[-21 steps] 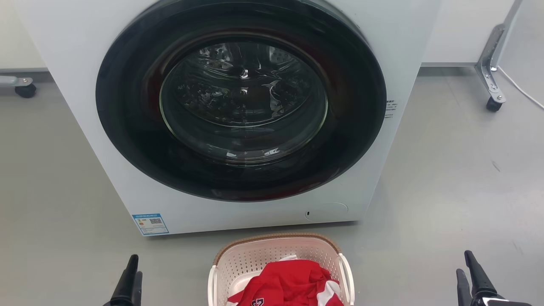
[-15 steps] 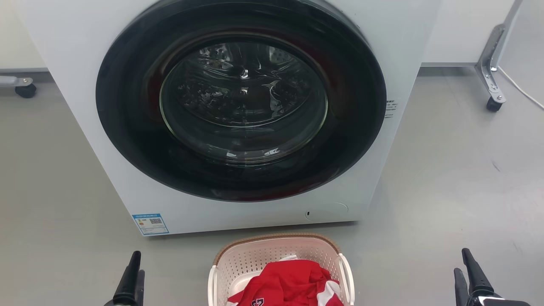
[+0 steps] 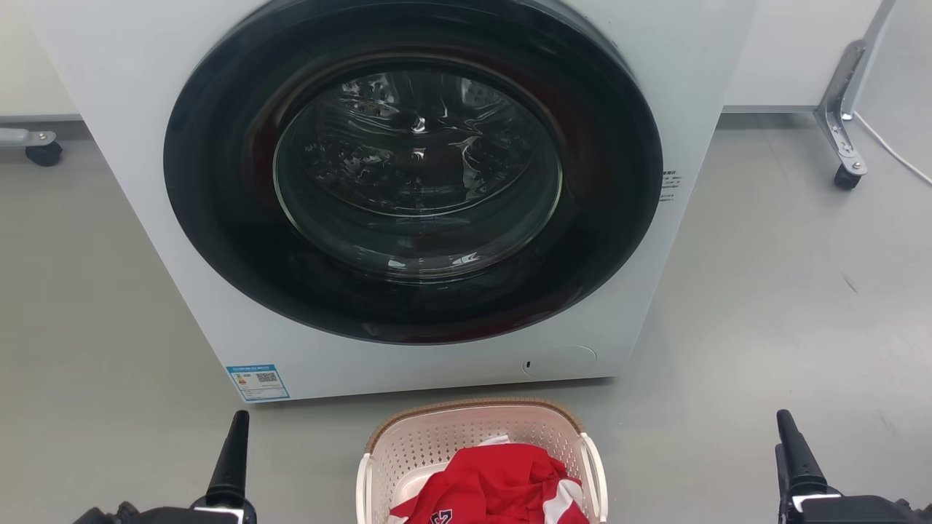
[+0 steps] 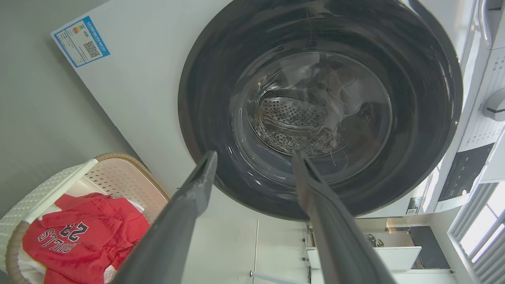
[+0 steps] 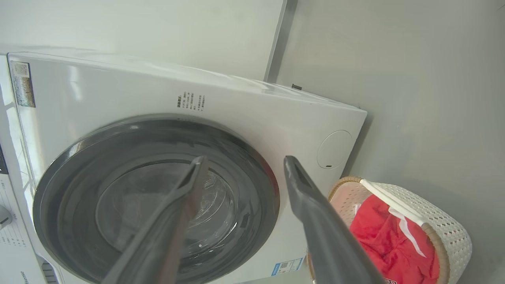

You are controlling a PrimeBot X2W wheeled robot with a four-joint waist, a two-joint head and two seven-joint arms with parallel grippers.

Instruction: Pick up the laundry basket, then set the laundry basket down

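Basket (image 3: 429,447) hasn't moved at all. It's on the floor (image 3: 764,306) right in front of the washer (image 3: 692,87), below the door, with a red shirt (image 3: 502,480) heaped in it.

What did change in the last half second or so is the arms. Both have crept forward toward the washer, so more of each wrist shows in the head view now. Left end effector (image 3: 239,422) is in front of the washer's lower left corner. Right end effector (image 3: 785,426) is out past its right side. Both are well apart from the basket.

Wrist views show each pair of fingers spread apart with nothing between them. So I'd say the reach is only just starting and the pickup hasn't begun. They'd need to swing inward to the white handles (image 3: 598,473) next.
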